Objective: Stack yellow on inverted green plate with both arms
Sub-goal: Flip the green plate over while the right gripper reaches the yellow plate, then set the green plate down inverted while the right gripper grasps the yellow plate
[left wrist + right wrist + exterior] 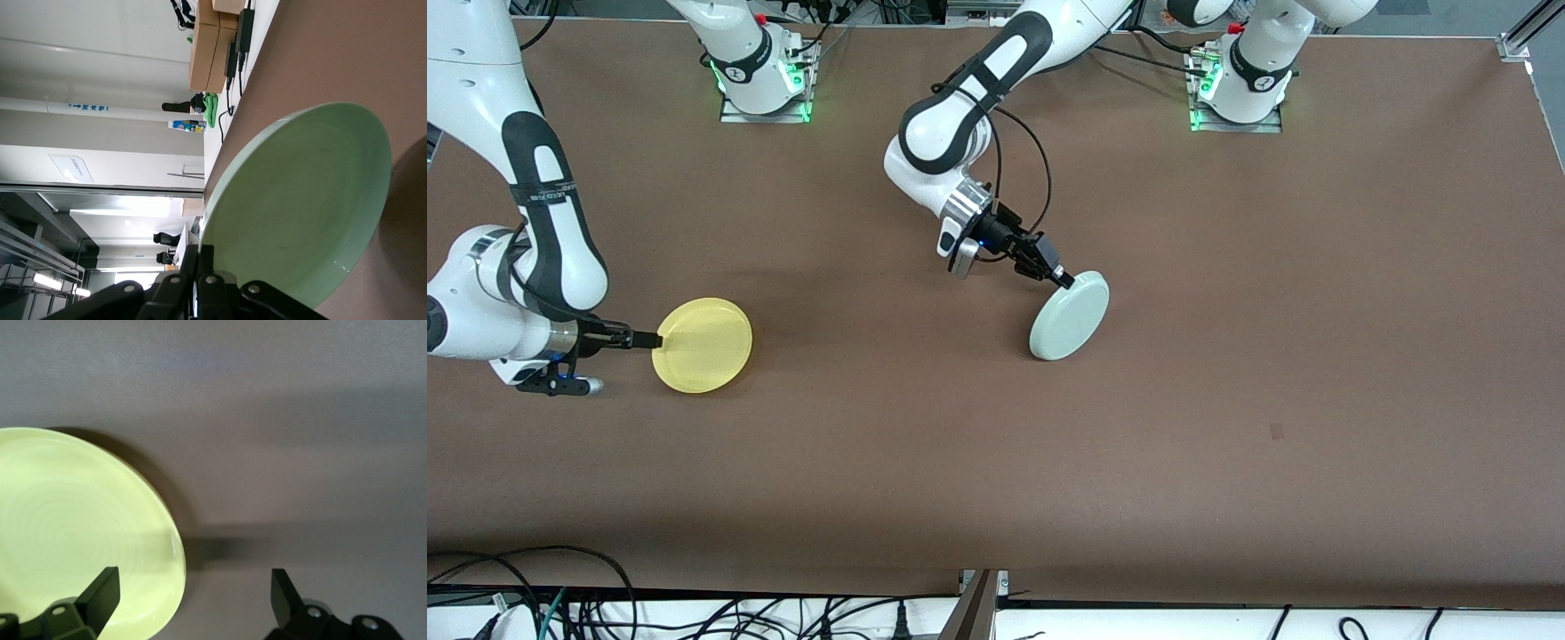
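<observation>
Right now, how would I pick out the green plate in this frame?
On the brown table, find the left gripper near the middle. It grips the rim of the pale green plate, which is tilted up on edge, unlike the yellow plate lying flat toward the right arm's end.

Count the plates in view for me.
2. The yellow plate lies at the right arm's end, by the open right tool. The green plate is mid-table, tilted on edge in the left tool.

Yellow plate (703,345) flat on table; green plate (1069,316) tilted, rim gripped, mid-table.
</observation>
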### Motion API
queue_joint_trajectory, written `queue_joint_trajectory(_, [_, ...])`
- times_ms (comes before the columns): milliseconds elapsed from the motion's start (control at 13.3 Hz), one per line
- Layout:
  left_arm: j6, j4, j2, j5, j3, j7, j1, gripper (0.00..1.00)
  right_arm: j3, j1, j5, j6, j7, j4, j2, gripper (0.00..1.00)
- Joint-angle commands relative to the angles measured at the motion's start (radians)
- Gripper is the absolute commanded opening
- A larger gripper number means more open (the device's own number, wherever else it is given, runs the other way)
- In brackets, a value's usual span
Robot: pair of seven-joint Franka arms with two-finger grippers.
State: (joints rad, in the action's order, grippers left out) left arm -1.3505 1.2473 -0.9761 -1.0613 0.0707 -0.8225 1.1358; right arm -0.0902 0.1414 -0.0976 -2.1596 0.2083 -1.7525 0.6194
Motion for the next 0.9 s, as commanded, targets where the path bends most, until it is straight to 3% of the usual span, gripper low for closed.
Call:
queue_joint_trajectory(0, [0.010, -0.032, -0.027, 0.024, -0.002, -0.009, 0.035, 0.04, 0.007, 0.003, -0.017, -0.071, 0.013, -0.064, -0.017, 1.00])
queue_joint_trajectory(150, [0.001, -0.037, -0.026, 0.082, -0.003, -0.055, 0.045, 0.13, 0.016, 0.004, -0.025, -0.106, 0.014, -0.096, -0.017, 1.00])
queue_joint_trajectory(225, [-0.033, -0.034, -0.026, 0.093, -0.008, -0.064, 0.050, 0.24, 0.020, 0.004, -0.027, -0.111, 0.022, -0.107, -0.018, 1.00])
queue_joint_trajectory(300, [-0.070, -0.034, -0.026, 0.107, -0.015, -0.085, 0.050, 0.94, 0.020, 0.004, -0.039, -0.109, 0.023, -0.107, -0.018, 0.95])
queue_joint_trajectory(449, [-0.131, -0.038, -0.016, 0.153, -0.017, -0.124, 0.047, 1.00, 0.020, 0.004, -0.047, -0.100, 0.026, -0.107, -0.020, 0.41])
queue_joint_trajectory(524, [-0.143, -0.045, -0.015, 0.193, -0.015, -0.141, 0.047, 1.00, 0.020, 0.004, -0.047, -0.098, 0.028, -0.107, -0.020, 0.27])
queue_joint_trajectory(674, [-0.192, -0.046, -0.001, 0.239, -0.017, -0.185, 0.042, 1.00, 0.020, 0.004, -0.051, -0.095, 0.028, -0.107, -0.021, 0.06])
queue_joint_trajectory(824, [-0.289, -0.048, 0.010, 0.325, -0.015, -0.237, 0.036, 1.00, 0.021, 0.007, -0.053, -0.088, 0.028, -0.104, -0.021, 0.00])
